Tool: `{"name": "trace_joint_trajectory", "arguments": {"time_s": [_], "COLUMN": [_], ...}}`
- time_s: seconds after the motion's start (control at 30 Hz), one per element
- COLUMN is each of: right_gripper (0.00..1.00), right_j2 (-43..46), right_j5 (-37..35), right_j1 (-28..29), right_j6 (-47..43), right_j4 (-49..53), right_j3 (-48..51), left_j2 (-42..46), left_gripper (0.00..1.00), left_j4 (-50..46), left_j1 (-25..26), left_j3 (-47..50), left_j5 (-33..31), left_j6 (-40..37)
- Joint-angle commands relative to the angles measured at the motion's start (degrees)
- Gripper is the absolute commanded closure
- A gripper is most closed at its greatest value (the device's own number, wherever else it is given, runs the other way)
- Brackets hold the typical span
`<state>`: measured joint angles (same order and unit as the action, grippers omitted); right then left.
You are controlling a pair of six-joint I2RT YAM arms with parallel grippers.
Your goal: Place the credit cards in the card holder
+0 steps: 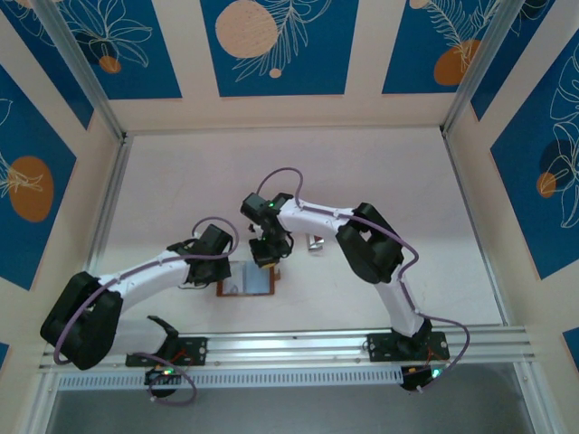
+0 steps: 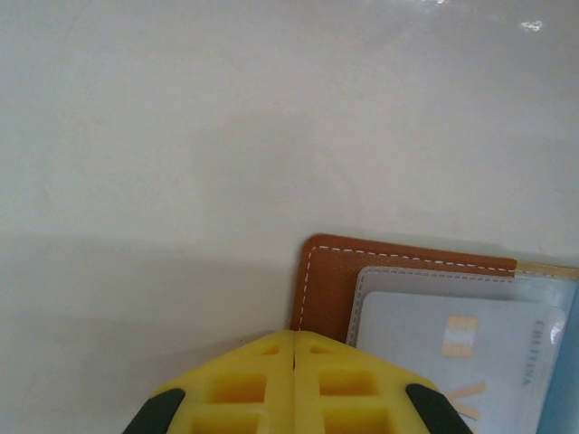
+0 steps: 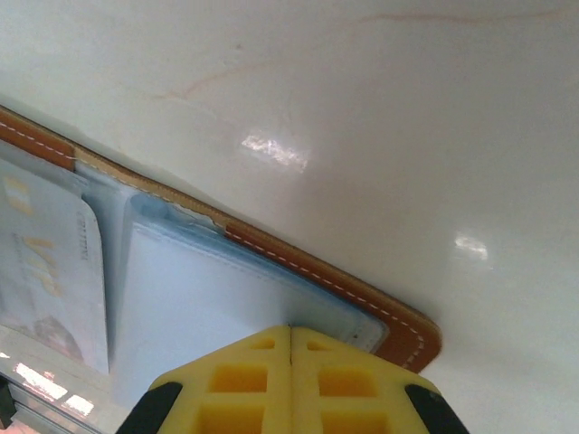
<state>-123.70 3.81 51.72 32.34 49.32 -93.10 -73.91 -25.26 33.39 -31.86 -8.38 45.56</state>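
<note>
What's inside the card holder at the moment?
The open card holder shows clear sleeves; one pale card with a gold chip lies under the plastic. The shut left claw and right claw cover part of it, so anything there is hidden.

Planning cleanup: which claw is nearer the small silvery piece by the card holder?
Right. The right claw is over the card holder's right side, toward the silvery piece; the left claw is at the holder's left edge.

White bench (image 1: 380, 172), two things on it
The brown card holder (image 1: 246, 286) lies open near the front edge; a small silvery piece (image 1: 315, 242) sits farther back, to its right.
</note>
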Motion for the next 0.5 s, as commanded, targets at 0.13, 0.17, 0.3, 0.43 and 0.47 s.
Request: {"name": "trace_joint_trajectory", "arguments": {"time_s": [0.13, 0.17, 0.3, 0.43, 0.47], "right_gripper": [0.98, 0.98, 0.98, 0.97, 0.97], "right_j2": [-2.3, -2.3, -1.8, -1.8, -1.9], "right_j5": [6.7, 7.3, 11.0, 15.7, 16.6], "right_j1": [1.0, 1.0, 0.7, 0.3, 0.4], "right_j6": [0.2, 0.2, 0.5, 1.5, 1.7], "right_j4": [-1.3, -1.6, -3.7, -6.6, -7.3], "right_j3": [-0.5, -0.4, -0.1, -0.2, -0.2], "left_j2": [-3.9, -4.0, -4.3, -4.6, -4.7], "left_gripper": [0.99, 0.99, 0.99, 0.99, 0.99], "left_j4": [1.2, 1.2, 1.4, 1.6, 1.6], "left_j1": [2.6, 2.8, 3.1, 3.4, 3.5], "left_j3": [2.2, 2.0, 1.9, 1.4, 1.3], "left_j5": [3.5, 3.5, 3.5, 3.6, 3.6], "left_j6": [1.3, 1.4, 1.7, 1.7, 1.7]}}
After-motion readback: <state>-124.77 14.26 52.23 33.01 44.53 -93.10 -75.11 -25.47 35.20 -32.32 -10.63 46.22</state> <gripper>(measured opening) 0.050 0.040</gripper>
